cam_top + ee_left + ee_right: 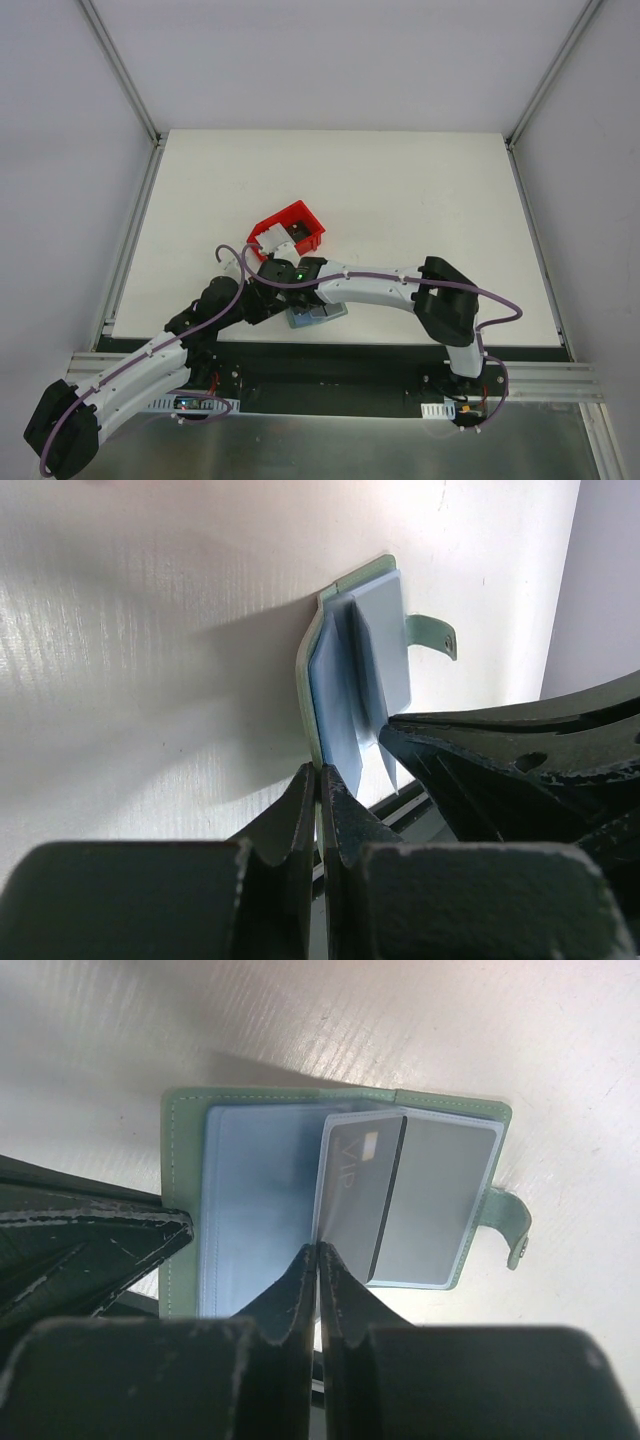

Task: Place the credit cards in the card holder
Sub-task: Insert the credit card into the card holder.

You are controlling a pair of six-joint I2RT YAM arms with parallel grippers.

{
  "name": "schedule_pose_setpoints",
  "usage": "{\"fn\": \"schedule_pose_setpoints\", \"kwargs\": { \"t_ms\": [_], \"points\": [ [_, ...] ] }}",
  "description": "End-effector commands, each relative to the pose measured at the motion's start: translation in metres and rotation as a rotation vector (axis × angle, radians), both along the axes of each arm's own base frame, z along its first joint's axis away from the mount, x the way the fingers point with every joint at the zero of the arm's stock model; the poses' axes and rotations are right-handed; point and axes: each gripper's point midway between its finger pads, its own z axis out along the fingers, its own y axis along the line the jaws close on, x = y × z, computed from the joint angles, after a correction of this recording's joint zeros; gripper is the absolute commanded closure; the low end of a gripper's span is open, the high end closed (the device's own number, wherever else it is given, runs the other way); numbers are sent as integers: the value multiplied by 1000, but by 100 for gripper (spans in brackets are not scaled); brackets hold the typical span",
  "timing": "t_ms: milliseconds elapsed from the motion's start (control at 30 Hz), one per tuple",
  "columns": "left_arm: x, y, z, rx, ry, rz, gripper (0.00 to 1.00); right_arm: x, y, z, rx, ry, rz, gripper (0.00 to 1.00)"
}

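Note:
The card holder (182, 1180) lies open near the table's front edge, green outside and blue-grey inside, its snap strap (512, 1222) sticking out to the right. My left gripper (320, 772) is shut on the edge of its green cover (308, 665). One pocket leaf stands up in the middle with a grey credit card (355, 1185) marked VIP in it. My right gripper (318, 1247) is shut on that leaf's lower edge. Another grey card (440, 1200) lies flat in the right pocket. In the top view both grippers meet over the card holder (325, 316).
A red plastic bin (301, 217) stands tilted just behind the grippers, with pale cards (270, 241) in it. The table's front edge and the black base rail (330, 355) run right below the card holder. Walls stand on both sides.

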Motion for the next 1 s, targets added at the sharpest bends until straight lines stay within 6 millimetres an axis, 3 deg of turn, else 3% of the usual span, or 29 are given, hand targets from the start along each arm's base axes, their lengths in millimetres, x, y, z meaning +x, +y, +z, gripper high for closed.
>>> {"fn": "schedule_pose_setpoints", "kwargs": {
  "t_ms": [0, 333, 633, 833, 967],
  "points": [
    [1, -1, 2, -16, -5, 5, 100, 6, -19, 19, -38, -47, -28, 97],
    [1, 1, -1, -3, 0, 9, 100, 7, -5, 36, 65, -54, -26, 100],
    [0, 2, -4, -1, 3, 11, 100, 3, -5, 36, 165, -4, -43, 100],
    [0, 2, -4, -1, 3, 13, 100, 1, -7, 26, 285, 56, -64, 100],
    [0, 2, -5, 0, 7, 14, 100, 5, -11, 31, 348, 53, -75, 100]
  ]
}}
